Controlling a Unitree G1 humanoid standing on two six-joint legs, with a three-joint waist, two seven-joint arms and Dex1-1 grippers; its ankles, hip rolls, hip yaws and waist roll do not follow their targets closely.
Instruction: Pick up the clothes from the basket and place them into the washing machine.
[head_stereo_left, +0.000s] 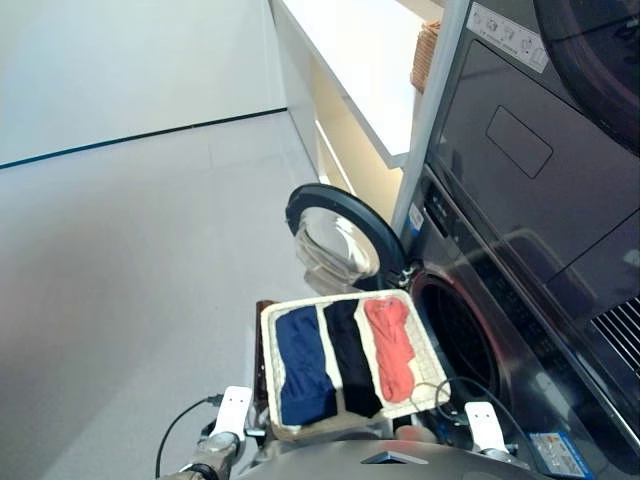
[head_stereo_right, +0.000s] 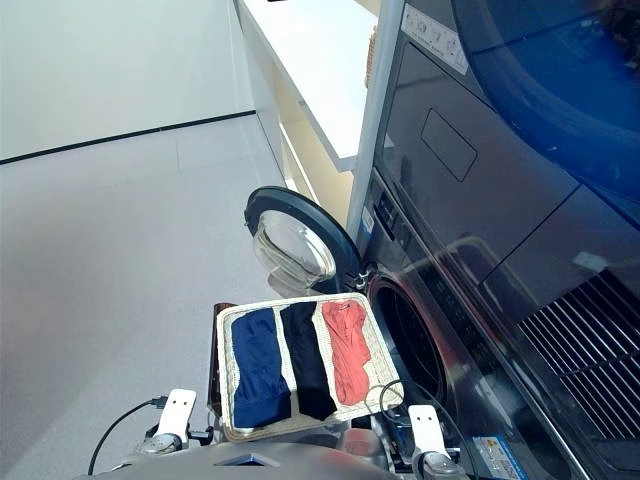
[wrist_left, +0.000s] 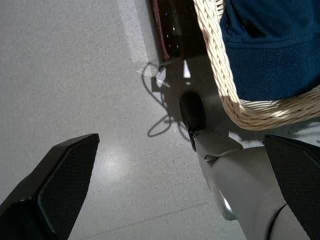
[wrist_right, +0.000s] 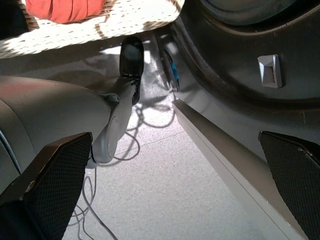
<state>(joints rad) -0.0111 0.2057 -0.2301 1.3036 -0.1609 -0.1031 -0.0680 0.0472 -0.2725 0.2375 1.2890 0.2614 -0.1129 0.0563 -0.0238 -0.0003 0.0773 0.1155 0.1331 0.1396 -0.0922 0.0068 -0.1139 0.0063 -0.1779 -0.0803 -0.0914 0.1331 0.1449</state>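
Basket (head_stereo_left: 272, 330): shallow cream wicker tray, lattice weave, rolled braided rim, sits on a dark stand just in front of the washing machine (head_stereo_left: 520, 330). Three soft folded garments lie in it side by side, with gaps between: navy garment (head_stereo_left: 303, 363) nearest robot's left, black garment (head_stereo_left: 350, 355) in the middle, coral-red garment (head_stereo_left: 391, 345) nearest the machine. Machine front is glossy dark grey; round dark-rimmed glass door (head_stereo_left: 335, 240) swung wide open beyond the basket, drum opening (head_stereo_left: 455, 330) unobstructed, right beside basket's red end.

Left gripper (wrist_left: 180, 192): textured black fingers spread wide, empty, low over speckled grey floor (wrist_left: 75, 75), near the basket's navy corner. Right gripper (wrist_right: 175, 187): fingers likewise wide apart, holding nothing, low beside machine's base w/ loose cables on floor.

Lots of bare floor on robot's left; white counter (head_stereo_left: 350, 60) runs further back.
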